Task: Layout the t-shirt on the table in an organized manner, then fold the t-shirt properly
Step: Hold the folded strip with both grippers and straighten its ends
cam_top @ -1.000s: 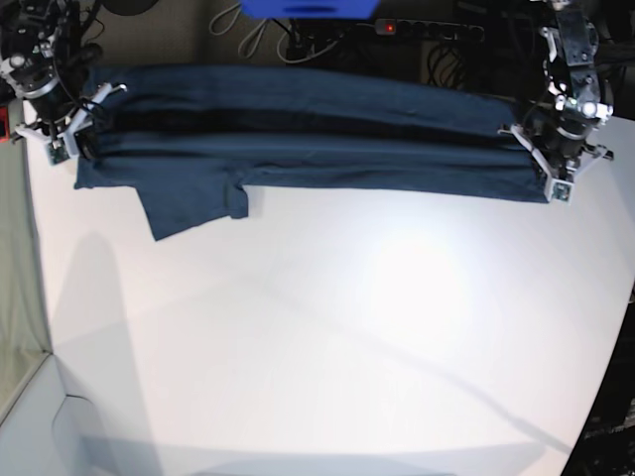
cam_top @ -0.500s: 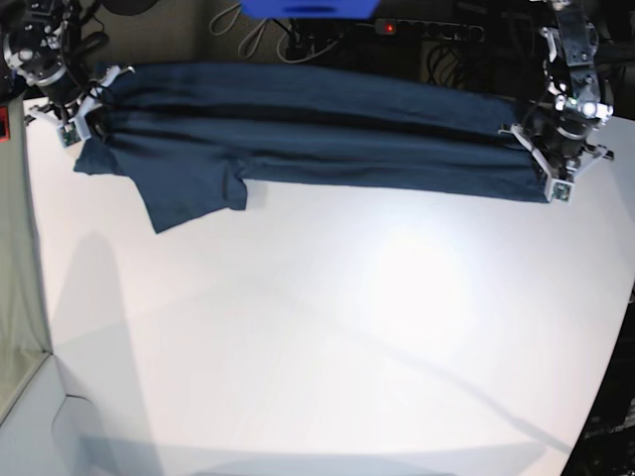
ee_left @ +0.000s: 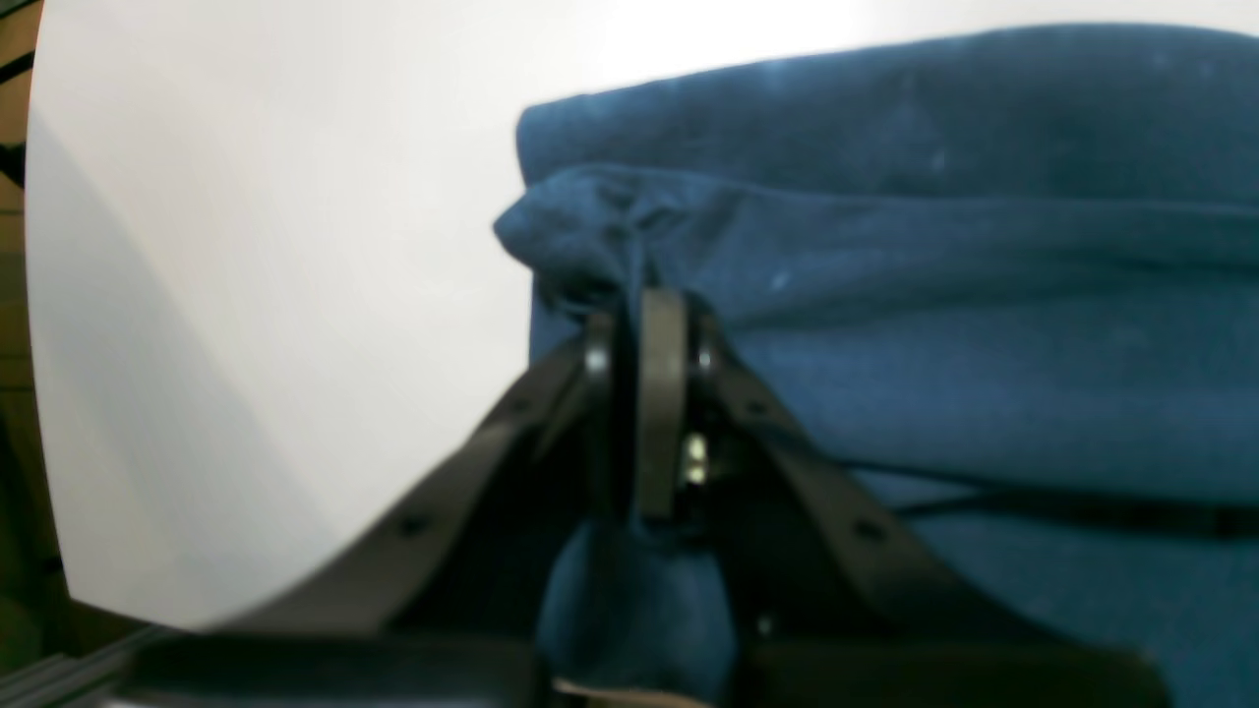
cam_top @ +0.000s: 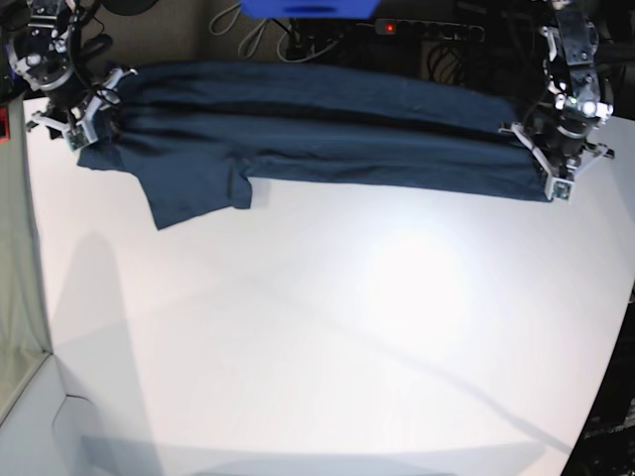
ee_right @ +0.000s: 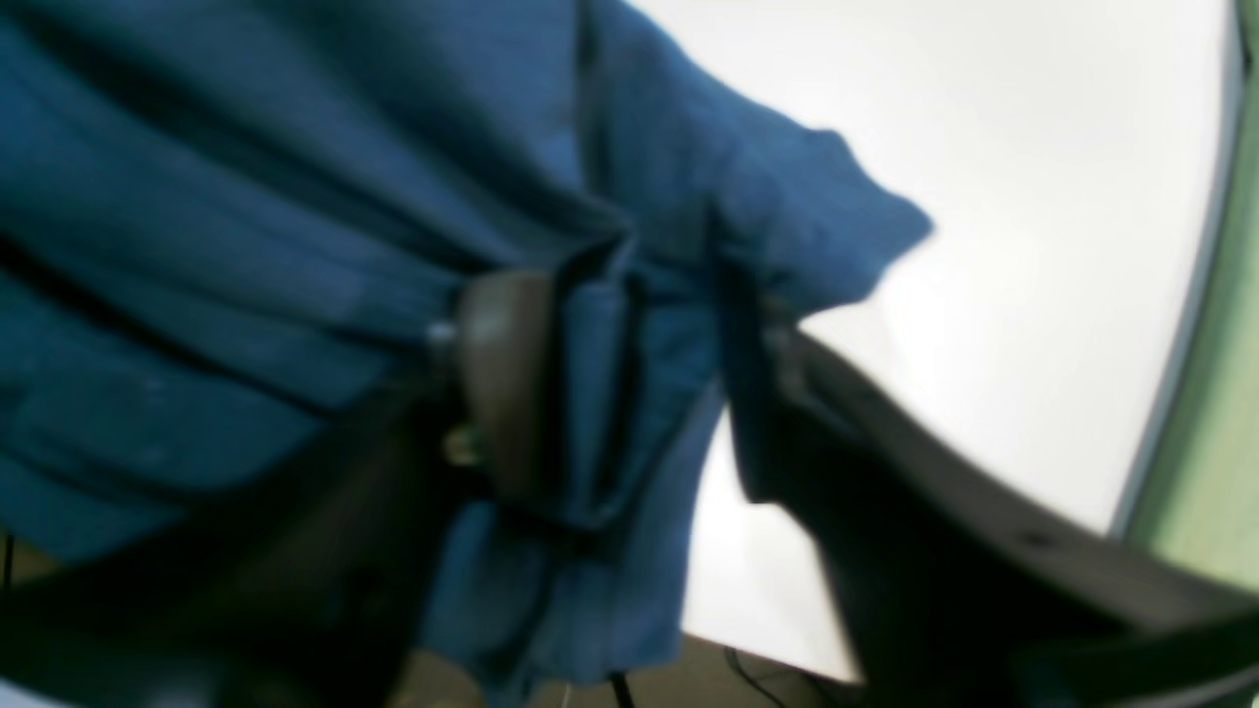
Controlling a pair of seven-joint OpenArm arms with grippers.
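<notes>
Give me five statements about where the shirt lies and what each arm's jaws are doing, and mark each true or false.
1. The t-shirt lies stretched along the far edge of the table. True.
2. The left gripper has its jaws shut on a bunch of shirt cloth. True.
3. The right gripper has its jaws clamped tight on the shirt. False: they stand apart, with cloth hanging loose between them.
4. One sleeve sticks out toward the near side of the table. True.
5. The shirt is folded into a small square at the table's middle. False: it is spread in a long band.
</notes>
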